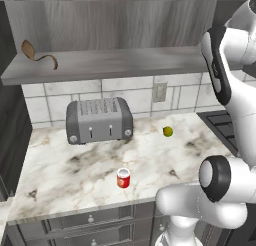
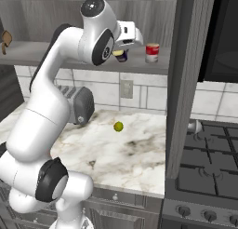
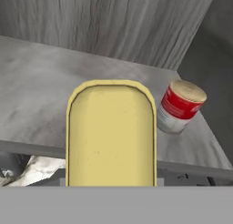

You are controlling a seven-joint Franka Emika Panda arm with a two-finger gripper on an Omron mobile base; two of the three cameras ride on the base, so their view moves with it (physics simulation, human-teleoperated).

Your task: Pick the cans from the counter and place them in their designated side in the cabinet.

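While the gripper [image 2: 122, 50] is raised to the cabinet [image 1: 110, 64] shelf, it carries the blue can [image 2: 121, 55], whose yellow top [image 3: 111, 134] sits close before the hand camera. The finger tips are hidden behind the can, so the grip is a judgement: the jaws appear closed on its sides, at can width. The can hangs at the shelf's front edge, left of a banded can [image 2: 152, 52] that already stands near the right side panel; in the hand view the two are near but apart.

The red can [image 1: 123, 178] stands upright on the counter [image 1: 65, 165], near the front edge, well apart from the toaster [image 1: 99, 120] and the ball [image 1: 168, 131].

Handling, as a judgement:
- Both cans are rigid, light and smooth-walled.
- Grip across the blue can's flat, narrow-set sides, or the red can's round wall, near mid-height, with the fingers on opposite sides.
- A round wall can slip or roll if gripped off-centre.
- Release only once the base rests flat on the shelf.
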